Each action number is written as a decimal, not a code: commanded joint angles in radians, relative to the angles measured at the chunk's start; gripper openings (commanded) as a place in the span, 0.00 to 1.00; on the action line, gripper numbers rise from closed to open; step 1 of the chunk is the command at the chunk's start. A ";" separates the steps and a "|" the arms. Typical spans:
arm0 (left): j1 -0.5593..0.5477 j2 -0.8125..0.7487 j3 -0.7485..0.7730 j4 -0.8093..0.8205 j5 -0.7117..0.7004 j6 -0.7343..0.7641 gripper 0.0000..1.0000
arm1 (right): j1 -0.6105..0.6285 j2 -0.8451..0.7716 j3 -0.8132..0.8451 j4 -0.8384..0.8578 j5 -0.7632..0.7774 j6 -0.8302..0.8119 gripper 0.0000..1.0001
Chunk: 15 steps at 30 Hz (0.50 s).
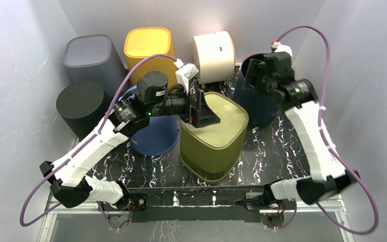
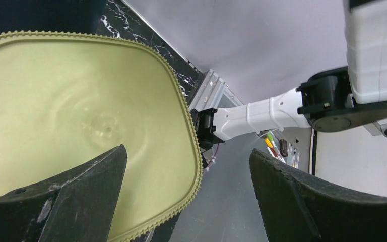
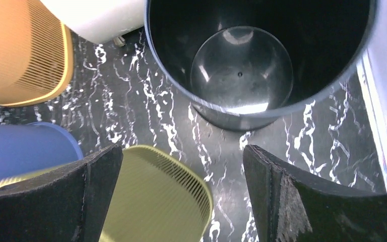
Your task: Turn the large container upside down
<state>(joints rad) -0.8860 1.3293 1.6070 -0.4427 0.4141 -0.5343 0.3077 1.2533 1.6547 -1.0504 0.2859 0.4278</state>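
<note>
Left pincer (image 2: 187, 151): gaped wide, empty, over olive container (image 2: 80, 101).
Right pincer (image 3: 182, 148): wide, empty, above navy bin (image 3: 242, 65).
Progress: olive container seemingly base-up; navy bin mouth-up.

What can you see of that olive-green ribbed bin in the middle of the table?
The olive-green bin looks like plastic: a rounded square with ribbed walls and a toothed edge around a smooth, paler closed face that points up, a moulding mark at its centre. It stands level on the marbled black table, close beside a blue bin. The left claw hangs open over its edge; contact cannot be told.
</note>
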 commanded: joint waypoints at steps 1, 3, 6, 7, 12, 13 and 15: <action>-0.003 -0.064 -0.028 -0.035 -0.063 0.010 0.91 | 0.001 0.147 0.104 0.132 0.007 -0.152 0.90; -0.004 -0.079 -0.030 -0.038 -0.092 0.006 0.91 | -0.009 0.224 0.133 0.156 -0.018 -0.174 0.90; -0.004 -0.096 -0.013 -0.047 -0.128 0.006 0.91 | -0.041 0.322 0.149 0.187 -0.064 -0.191 0.86; -0.004 -0.099 -0.004 -0.055 -0.143 0.008 0.91 | -0.055 0.349 0.153 0.193 -0.088 -0.191 0.82; -0.003 -0.120 0.009 -0.073 -0.195 0.012 0.92 | -0.090 0.407 0.170 0.226 -0.200 -0.184 0.43; -0.002 -0.123 0.006 -0.074 -0.199 0.012 0.92 | -0.093 0.406 0.180 0.230 -0.218 -0.181 0.34; -0.002 -0.127 0.003 -0.076 -0.203 0.011 0.92 | -0.101 0.399 0.212 0.225 -0.234 -0.169 0.09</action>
<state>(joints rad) -0.8860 1.2427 1.5837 -0.5072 0.2485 -0.5346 0.2245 1.6917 1.7622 -0.8963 0.1116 0.2535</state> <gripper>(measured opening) 0.917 0.291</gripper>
